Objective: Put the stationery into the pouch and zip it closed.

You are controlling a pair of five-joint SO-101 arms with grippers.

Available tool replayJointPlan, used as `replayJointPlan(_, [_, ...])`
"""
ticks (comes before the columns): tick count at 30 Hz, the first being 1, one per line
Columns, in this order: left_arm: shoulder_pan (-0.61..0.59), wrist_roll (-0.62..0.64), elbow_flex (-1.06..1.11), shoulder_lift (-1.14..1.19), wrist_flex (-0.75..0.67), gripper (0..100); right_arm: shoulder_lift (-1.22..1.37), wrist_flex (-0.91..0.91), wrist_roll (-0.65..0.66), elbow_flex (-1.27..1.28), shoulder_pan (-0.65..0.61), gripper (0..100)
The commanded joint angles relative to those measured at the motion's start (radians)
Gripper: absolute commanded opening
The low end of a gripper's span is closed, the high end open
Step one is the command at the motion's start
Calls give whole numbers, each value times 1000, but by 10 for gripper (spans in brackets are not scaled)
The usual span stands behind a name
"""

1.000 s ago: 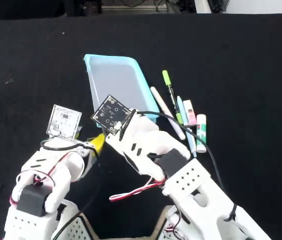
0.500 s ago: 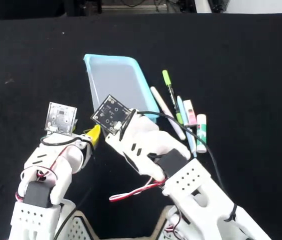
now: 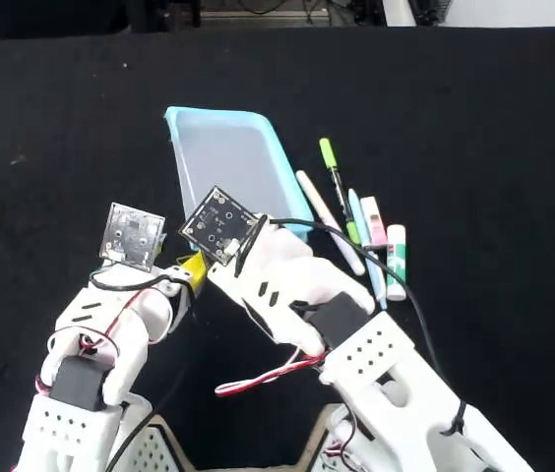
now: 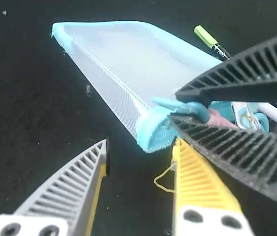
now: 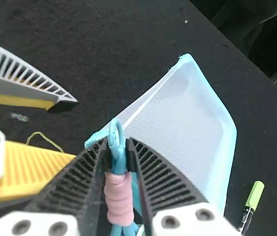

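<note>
The pouch (image 3: 233, 167) on the desk (image 3: 474, 118) is reckoned pretty light, floppy mesh, best taken by the zipper pull (image 5: 116, 135), which is pinched tight in the right tool (image 5: 118, 147), while the left tool (image 4: 141, 145) is held open just beside the pull and the pens (image 3: 359, 224) are laid out beside the pouch.

- High view: fixed, overhead from the robot's side, looks down and forward over the table (image 3: 494, 108) — far off.
- Wrist views: close, low, slanting forward.
- Shared by all three: near end of the pouch (image 3: 228, 162).
</note>
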Motion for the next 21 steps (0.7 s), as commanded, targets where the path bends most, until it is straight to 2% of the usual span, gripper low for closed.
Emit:
replayJointPlan(1, [2,-11,38,0,-89,217,-27,-18,0,-2,-5,11])
replayJointPlan(6, [-82,-11,74,0,-153,217,-27,-18,2,-1,-5,11])
replayJointPlan(21, [-85,-3,79,0,-152,211,-27,-18,2,1,-5,11])
